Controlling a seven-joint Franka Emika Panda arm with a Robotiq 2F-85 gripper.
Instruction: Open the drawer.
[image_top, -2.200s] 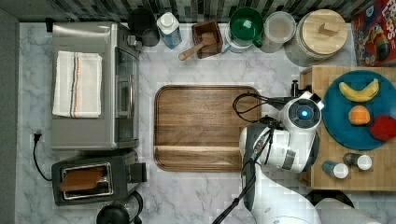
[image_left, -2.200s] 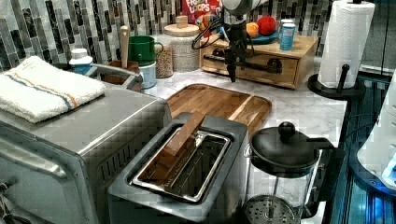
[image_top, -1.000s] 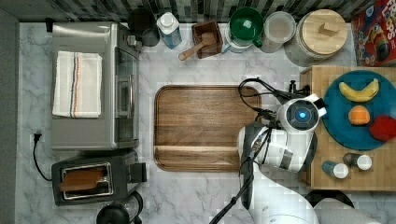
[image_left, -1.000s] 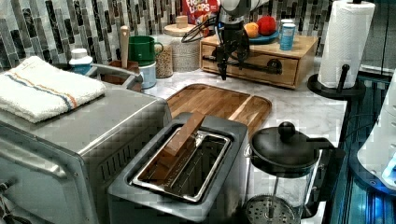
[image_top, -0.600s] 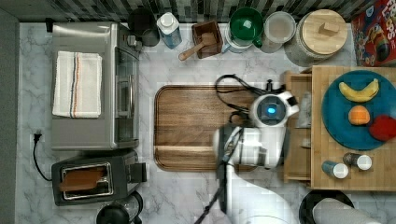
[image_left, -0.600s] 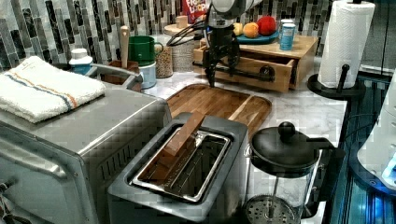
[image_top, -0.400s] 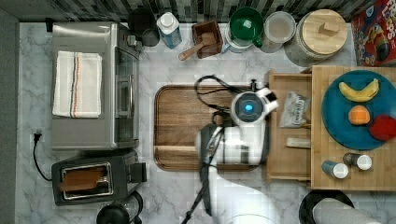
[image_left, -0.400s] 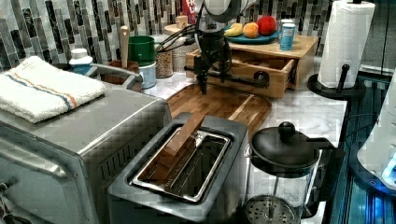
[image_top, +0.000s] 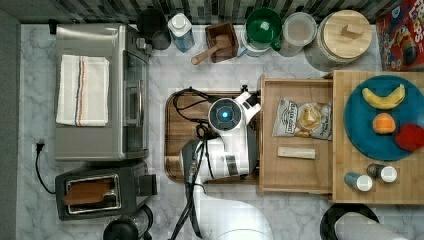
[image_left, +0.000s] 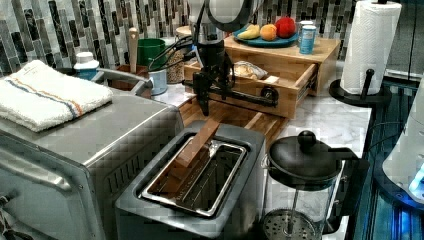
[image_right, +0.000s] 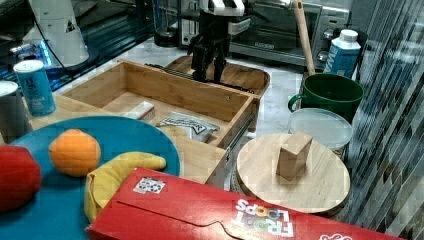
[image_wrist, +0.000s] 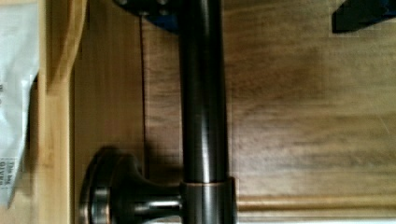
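Note:
The light-wood drawer (image_top: 295, 170) stands pulled far out of its box, toward the top view's left. Inside lie a snack bag (image_top: 302, 120) and a small wooden block (image_top: 296, 152). Its long black bar handle (image_left: 240, 96) hangs over the dark walnut tray (image_top: 182, 135). My gripper (image_left: 212, 100) points down at the handle, open, with the bar (image_wrist: 203, 116) running between its fingers. One finger (image_wrist: 159, 14) sits right beside the bar and the other (image_wrist: 359, 14) is well away from it. In the right view the gripper (image_right: 207, 75) stands just behind the drawer front (image_right: 190, 95).
The drawer box's top carries a blue plate (image_top: 357, 125) with fruit and two small shakers (image_top: 372, 177). A toaster oven (image_top: 100, 90) and a toaster (image_top: 97, 192) stand at the top view's left, a French press (image_left: 305, 170) near them. Cups and jars (image_top: 297, 30) line the back.
The drawer has slid from shut to wide open, toward the top view's left. My gripper travelled with the handle and now hangs over the walnut tray.

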